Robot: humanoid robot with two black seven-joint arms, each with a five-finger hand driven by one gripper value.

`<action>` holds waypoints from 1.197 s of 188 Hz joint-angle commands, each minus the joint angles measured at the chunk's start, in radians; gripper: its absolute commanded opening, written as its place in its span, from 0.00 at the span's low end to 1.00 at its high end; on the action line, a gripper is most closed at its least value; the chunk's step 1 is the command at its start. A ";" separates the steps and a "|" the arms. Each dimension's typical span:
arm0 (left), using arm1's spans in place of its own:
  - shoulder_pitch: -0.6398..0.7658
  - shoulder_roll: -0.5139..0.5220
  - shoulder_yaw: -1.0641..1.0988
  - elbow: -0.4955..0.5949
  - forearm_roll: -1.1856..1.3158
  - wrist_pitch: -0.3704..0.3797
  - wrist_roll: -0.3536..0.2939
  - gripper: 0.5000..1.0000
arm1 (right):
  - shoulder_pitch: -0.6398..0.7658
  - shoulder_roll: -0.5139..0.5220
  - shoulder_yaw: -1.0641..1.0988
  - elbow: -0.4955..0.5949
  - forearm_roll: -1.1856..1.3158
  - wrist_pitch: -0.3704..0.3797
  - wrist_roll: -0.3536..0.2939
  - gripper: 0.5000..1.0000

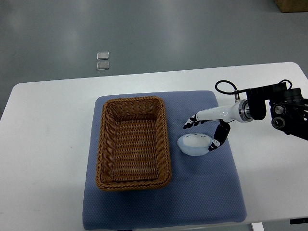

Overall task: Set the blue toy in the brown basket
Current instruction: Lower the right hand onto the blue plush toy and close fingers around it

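A pale blue rounded toy lies on the blue mat, just right of the brown wicker basket. The basket holds nothing that I can see. My right hand comes in from the right edge and hovers over the toy. Its fingers are spread above the toy's far side and the thumb hangs by its right side. The hand is open and does not hold the toy. My left arm does not show.
The mat lies on a white table whose far edge borders grey floor. Two small clear squares lie on the floor beyond the table. A brown box corner shows at the top right.
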 commanded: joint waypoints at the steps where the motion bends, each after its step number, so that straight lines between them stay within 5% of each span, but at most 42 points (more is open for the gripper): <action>1: 0.000 0.000 0.000 -0.001 0.001 0.000 0.001 1.00 | -0.005 0.003 0.003 0.002 0.003 -0.008 -0.004 0.75; 55: 0.000 0.000 0.000 -0.001 -0.001 0.000 -0.001 1.00 | -0.021 0.021 0.003 0.008 0.011 -0.007 0.010 0.74; 81: 0.000 0.000 0.000 -0.001 0.001 0.000 0.001 1.00 | -0.021 0.024 0.003 0.014 0.011 -0.002 0.013 0.59; 118: 0.000 0.000 0.000 -0.001 0.001 0.000 -0.001 1.00 | -0.027 0.036 0.003 0.015 0.011 0.003 0.011 0.51; 171: 0.000 0.000 0.000 -0.001 0.001 0.000 -0.001 1.00 | -0.033 0.036 0.003 0.015 0.009 0.010 0.011 0.09; 225: 0.000 0.000 0.000 -0.001 -0.001 0.000 0.001 1.00 | -0.021 0.032 0.011 0.015 0.009 0.010 0.011 0.03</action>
